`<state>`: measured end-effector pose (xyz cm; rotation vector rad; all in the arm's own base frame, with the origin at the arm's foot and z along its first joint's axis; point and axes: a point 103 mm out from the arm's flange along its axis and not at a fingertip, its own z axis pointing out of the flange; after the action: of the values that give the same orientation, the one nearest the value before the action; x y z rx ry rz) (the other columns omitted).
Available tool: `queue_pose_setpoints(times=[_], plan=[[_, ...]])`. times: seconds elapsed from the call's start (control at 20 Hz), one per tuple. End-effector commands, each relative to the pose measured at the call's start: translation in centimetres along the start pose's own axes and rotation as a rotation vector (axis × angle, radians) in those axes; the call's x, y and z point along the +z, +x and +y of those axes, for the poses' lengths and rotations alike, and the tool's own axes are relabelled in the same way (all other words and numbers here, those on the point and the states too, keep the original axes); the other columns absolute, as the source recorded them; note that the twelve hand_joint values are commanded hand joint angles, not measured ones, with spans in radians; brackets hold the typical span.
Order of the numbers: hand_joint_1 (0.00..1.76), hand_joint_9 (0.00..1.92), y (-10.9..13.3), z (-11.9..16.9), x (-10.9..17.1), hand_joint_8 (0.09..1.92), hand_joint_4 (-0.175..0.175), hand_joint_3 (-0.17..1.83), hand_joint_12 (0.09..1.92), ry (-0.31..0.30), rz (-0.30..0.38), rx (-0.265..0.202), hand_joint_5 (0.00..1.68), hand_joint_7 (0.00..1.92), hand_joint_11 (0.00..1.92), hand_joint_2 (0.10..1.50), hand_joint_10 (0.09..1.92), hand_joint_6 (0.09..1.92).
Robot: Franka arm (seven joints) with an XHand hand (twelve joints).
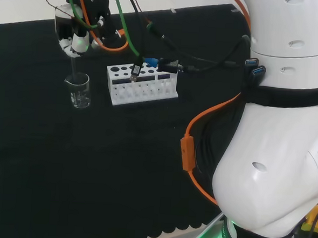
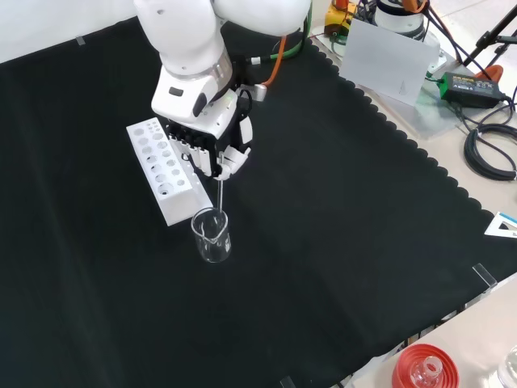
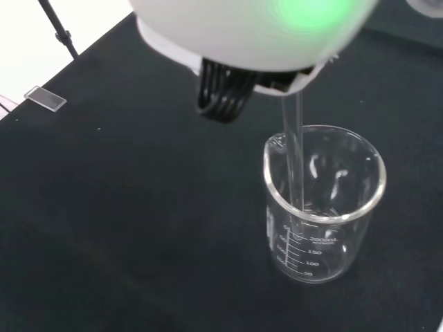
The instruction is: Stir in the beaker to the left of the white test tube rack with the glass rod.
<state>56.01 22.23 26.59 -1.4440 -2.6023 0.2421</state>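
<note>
A clear glass beaker [image 1: 79,90] [image 2: 212,236] [image 3: 324,202] stands on the black cloth, left of the white test tube rack [image 1: 142,84] [image 2: 161,170] in the head view. My hand [image 1: 77,40] [image 2: 213,151] hangs right above the beaker, fingers curled round the top of a glass rod [image 1: 74,68] [image 2: 220,192] [image 3: 295,155]. The rod points straight down and its lower end is inside the beaker, close to the wall. The wrist view shows the rod passing the rim; I cannot tell whether the beaker holds any liquid.
Orange and black cables [image 1: 192,153] trail from the arm across the cloth. At the bench's edge in the front view are a red ribbed stand [image 2: 423,368], a white sheet [image 2: 391,58] and a power adapter [image 2: 468,85].
</note>
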Motion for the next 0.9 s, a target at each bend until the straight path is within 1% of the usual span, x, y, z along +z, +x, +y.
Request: queue_pose_setpoints(times=[0.05, 0.6, 0.65, 0.9], plan=[[1.34, 1.71, 0.8, 0.6, 0.4, 0.71, -0.175, 0.95, 0.71, 0.008, -0.004, -0.009, 1.19, 1.43, 1.60, 0.49, 0.52, 0.79], [1.34, 1.71, 0.0, 2.2, 0.0, 0.71, -0.175, 0.95, 0.71, 0.013, -0.015, -0.012, 1.19, 1.43, 1.60, 0.49, 0.52, 0.79], [1.34, 1.71, 0.1, 2.4, 0.0, 0.71, -0.175, 0.95, 0.71, 0.017, -0.027, -0.011, 1.19, 1.43, 1.60, 0.49, 0.52, 0.79], [1.34, 1.71, -0.2, 2.5, -0.1, 0.71, -0.175, 0.95, 0.71, 0.020, -0.019, -0.007, 1.19, 1.43, 1.60, 0.49, 0.52, 0.79]])
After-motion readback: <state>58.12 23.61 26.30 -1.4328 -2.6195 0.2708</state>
